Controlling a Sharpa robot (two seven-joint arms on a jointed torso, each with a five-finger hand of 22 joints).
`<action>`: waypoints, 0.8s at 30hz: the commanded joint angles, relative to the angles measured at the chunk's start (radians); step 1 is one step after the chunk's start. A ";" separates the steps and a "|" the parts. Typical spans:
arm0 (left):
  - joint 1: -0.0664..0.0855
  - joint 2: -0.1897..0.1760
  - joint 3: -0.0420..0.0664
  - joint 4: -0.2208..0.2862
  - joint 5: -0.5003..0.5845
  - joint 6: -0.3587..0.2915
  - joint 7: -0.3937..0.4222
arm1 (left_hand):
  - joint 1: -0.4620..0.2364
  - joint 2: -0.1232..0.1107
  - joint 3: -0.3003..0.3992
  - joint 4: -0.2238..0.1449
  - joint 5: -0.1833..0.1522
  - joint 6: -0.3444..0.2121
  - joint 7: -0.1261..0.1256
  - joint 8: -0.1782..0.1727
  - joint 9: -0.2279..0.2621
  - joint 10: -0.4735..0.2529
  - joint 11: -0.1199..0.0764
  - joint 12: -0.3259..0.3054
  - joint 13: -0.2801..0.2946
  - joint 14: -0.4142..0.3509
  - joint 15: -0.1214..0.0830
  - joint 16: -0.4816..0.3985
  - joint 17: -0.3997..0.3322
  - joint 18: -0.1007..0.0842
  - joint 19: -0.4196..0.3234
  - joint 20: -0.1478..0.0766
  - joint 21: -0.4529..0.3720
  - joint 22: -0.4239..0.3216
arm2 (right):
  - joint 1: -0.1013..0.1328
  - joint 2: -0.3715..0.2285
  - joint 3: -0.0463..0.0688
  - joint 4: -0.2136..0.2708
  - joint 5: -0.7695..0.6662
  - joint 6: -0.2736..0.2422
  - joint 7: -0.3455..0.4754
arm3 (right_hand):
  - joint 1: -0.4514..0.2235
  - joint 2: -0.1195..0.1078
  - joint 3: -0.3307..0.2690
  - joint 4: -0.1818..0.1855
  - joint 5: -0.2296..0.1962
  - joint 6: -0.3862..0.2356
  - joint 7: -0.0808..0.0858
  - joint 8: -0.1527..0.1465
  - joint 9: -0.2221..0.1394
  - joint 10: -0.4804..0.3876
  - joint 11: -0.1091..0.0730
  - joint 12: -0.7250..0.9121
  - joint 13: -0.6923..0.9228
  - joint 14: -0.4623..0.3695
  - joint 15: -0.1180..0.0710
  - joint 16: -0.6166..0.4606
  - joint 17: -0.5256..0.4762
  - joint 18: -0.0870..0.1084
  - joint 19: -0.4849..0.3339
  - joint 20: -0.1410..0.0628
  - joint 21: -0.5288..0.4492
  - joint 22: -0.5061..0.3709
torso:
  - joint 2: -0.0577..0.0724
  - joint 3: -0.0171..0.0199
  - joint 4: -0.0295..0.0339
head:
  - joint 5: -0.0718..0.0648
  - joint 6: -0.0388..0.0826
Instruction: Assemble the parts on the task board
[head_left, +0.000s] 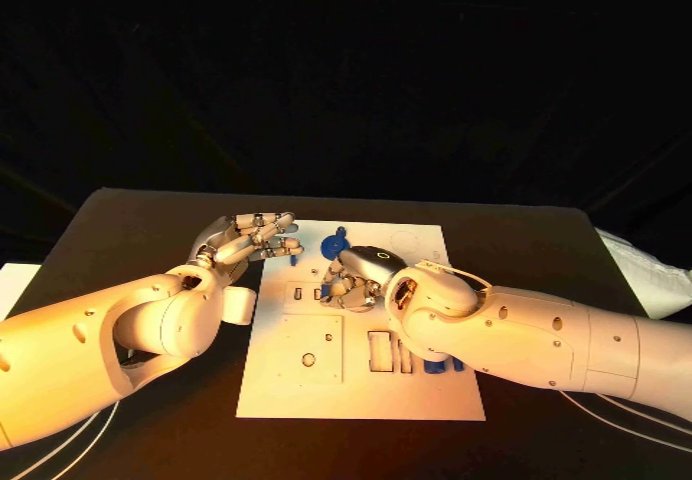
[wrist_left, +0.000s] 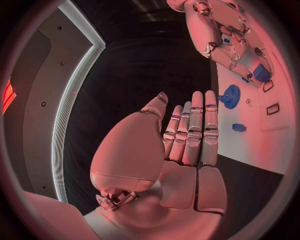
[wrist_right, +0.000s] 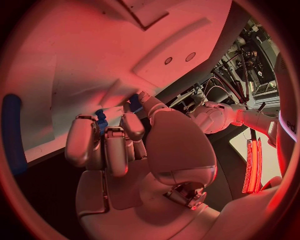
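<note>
Right hand (head_left: 361, 278) curls on a small blue part (wrist_right: 100, 120) over the flat white board (head_left: 418, 400); left hand (head_left: 248, 238) flat, fingers straight, holding nothing, beside a toothed blue gear (wrist_left: 230, 96).

Two smooth white arms are seen, each dotted with small screws. A silver, segmented left robot hand (head_left: 248, 238) and right robot hand (head_left: 356, 276) are fitted; thin white cables trail below.
</note>
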 joint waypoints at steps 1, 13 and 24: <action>0.000 0.002 0.001 0.000 -0.005 0.023 0.002 | 0.005 0.005 0.000 -0.005 -0.007 -0.001 0.004 -0.004 -0.001 -0.001 0.001 -0.006 -0.002 0.000 0.004 -0.007 0.001 0.010 0.007 0.001 -0.005 -0.001 | -0.007 0.001 -0.005 -0.004 -0.013 0.002 -0.027 | -0.007 -0.017 -0.014 0.002 0.010 -0.017 0.005 -0.011 -0.006 -0.021 0.003 -0.025 -0.021 0.074 0.009 -0.010 0.129 -0.005 -0.011 0.002 -0.011 -0.013 | 0.000 -0.0002 0.0009 | -0.001 -0.001; 0.000 0.003 0.001 -0.002 -0.005 0.026 -0.002 | 0.004 0.004 0.000 -0.006 -0.007 -0.002 0.004 -0.005 -0.001 -0.002 0.001 -0.007 -0.002 0.000 0.004 -0.007 0.002 0.010 0.007 0.001 -0.005 -0.001 | -0.011 -0.002 -0.005 0.008 -0.014 -0.091 -0.012 | -0.029 -0.044 -0.067 0.020 0.052 -0.052 0.015 -0.026 -0.012 -0.070 0.014 -0.091 -0.080 0.068 0.020 -0.024 0.109 0.001 -0.028 0.014 -0.032 -0.047 | -0.001 -0.0001 0.0001 | -0.001 -0.001; 0.000 0.005 0.001 -0.005 -0.008 0.029 -0.004 | 0.005 0.005 0.003 -0.010 -0.008 -0.003 0.004 -0.006 -0.001 -0.003 0.001 -0.009 -0.002 0.008 0.002 -0.004 0.006 0.011 0.013 -0.001 -0.004 -0.001 | -0.016 -0.018 -0.004 0.034 -0.009 -0.194 0.034 | -0.030 -0.052 -0.084 0.024 0.063 -0.054 0.015 -0.025 -0.012 -0.071 0.014 -0.091 -0.083 0.067 0.020 -0.027 0.106 0.002 -0.029 0.015 -0.035 -0.051 | 0.000 0.0005 -0.0002 | -0.001 -0.001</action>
